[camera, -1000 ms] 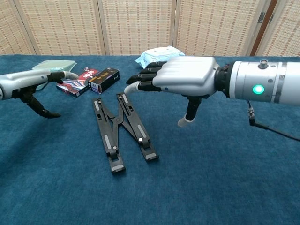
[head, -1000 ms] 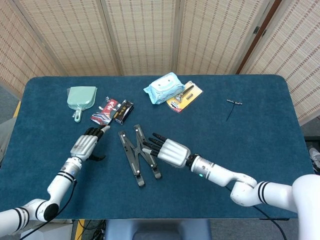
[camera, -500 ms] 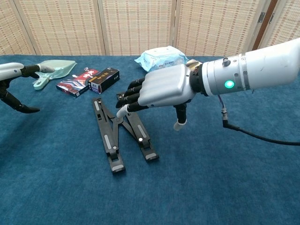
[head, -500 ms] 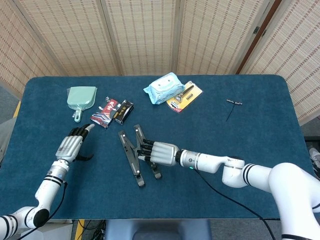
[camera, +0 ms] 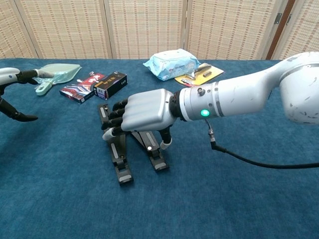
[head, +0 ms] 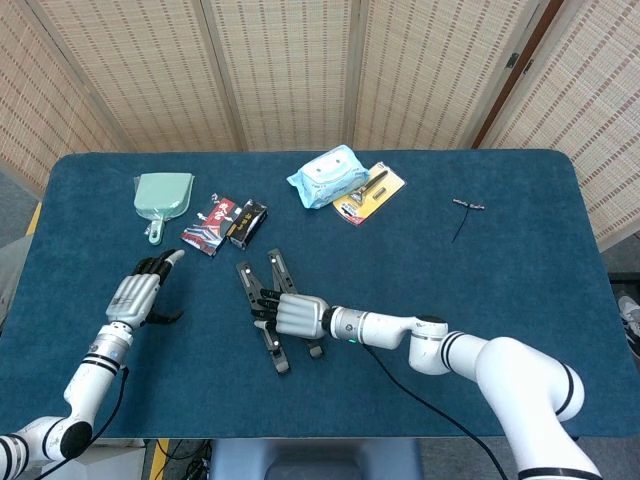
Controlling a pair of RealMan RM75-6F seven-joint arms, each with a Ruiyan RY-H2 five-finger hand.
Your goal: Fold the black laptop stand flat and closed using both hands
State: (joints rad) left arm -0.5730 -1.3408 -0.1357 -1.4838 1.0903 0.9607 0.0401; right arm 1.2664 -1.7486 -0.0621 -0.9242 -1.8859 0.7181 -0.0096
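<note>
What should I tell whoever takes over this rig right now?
Right hand rests over the black laptop stand, fingers open across its bars; a firm grip cannot be confirmed.
Left hand hovers open, well clear of the stand, near the table's left side.
Stand lies mid-table, its two bars spread in a V.
Done: right hand placed.
Left: bring the left hand in, fold the bars flat and closed.

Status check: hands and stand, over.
Right hand over the laptop stand, fingers open across its legs. Left hand open, clear. Stand splayed, unfolded. Nothing blocking.
</note>
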